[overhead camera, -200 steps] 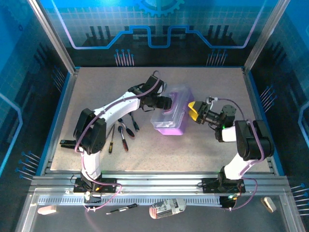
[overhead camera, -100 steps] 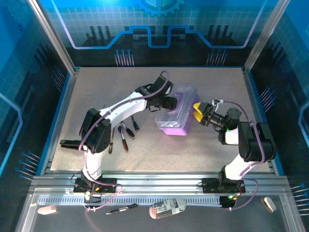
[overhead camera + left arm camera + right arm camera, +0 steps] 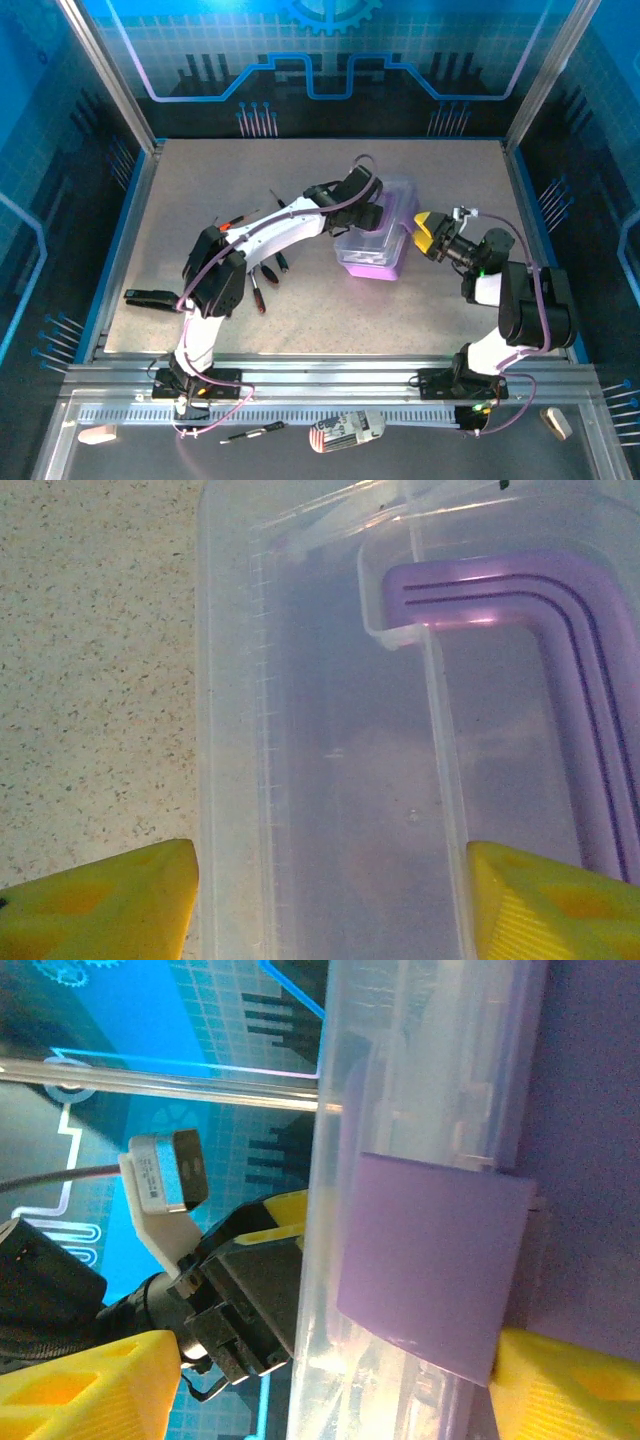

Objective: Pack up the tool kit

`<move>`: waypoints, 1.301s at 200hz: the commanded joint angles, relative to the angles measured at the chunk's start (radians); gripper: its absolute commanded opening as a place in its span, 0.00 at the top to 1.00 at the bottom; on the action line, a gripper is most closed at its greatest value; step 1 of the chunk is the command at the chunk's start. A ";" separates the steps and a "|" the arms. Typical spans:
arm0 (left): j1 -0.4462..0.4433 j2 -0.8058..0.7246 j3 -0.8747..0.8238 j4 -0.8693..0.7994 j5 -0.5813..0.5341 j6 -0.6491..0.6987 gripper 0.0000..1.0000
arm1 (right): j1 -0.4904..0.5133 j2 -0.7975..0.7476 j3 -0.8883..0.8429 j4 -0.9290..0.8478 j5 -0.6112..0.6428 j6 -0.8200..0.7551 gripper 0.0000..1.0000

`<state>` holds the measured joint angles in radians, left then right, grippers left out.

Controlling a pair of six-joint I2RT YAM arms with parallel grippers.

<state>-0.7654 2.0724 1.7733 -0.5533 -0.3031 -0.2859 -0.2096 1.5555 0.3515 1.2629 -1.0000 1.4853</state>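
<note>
The tool kit (image 3: 378,245) is a small box with a clear lid and purple base, lying right of the table's middle. My left gripper (image 3: 372,212) hovers over its lid, open. In the left wrist view the lid's clear edge runs between the yellow fingers (image 3: 100,900) of the left gripper (image 3: 330,880). My right gripper (image 3: 425,235) is at the box's right side, open. Its jaws (image 3: 330,1360) straddle the clear edge (image 3: 400,1080) and a purple latch (image 3: 430,1260). Loose screwdrivers (image 3: 260,288) lie on the table left of the box.
More screwdrivers (image 3: 275,197) lie behind the left arm. A black object (image 3: 150,297) rests near the table's left edge. A packet (image 3: 345,430) and a small tool (image 3: 250,432) sit on the front rail below the table. Blue walls enclose three sides.
The box has slid to the right with my left gripper over it. My right gripper has drawn back to the right, keeping to the box's side.
</note>
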 commanded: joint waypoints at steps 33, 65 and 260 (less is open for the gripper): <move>0.012 0.119 -0.060 -0.329 -0.106 0.054 0.30 | -0.128 -0.319 0.050 -0.770 0.105 -0.414 0.21; -0.020 0.104 0.012 -0.354 -0.058 0.060 0.30 | -0.117 -0.560 0.176 -1.358 0.427 -0.717 0.13; -0.037 -0.032 0.045 -0.229 0.207 -0.083 0.25 | -0.023 -0.554 0.191 -1.406 0.333 -0.797 0.09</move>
<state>-0.7948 2.0048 1.7676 -0.6159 -0.0765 -0.3698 -0.2462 1.0031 0.5106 -0.1074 -0.6441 0.7273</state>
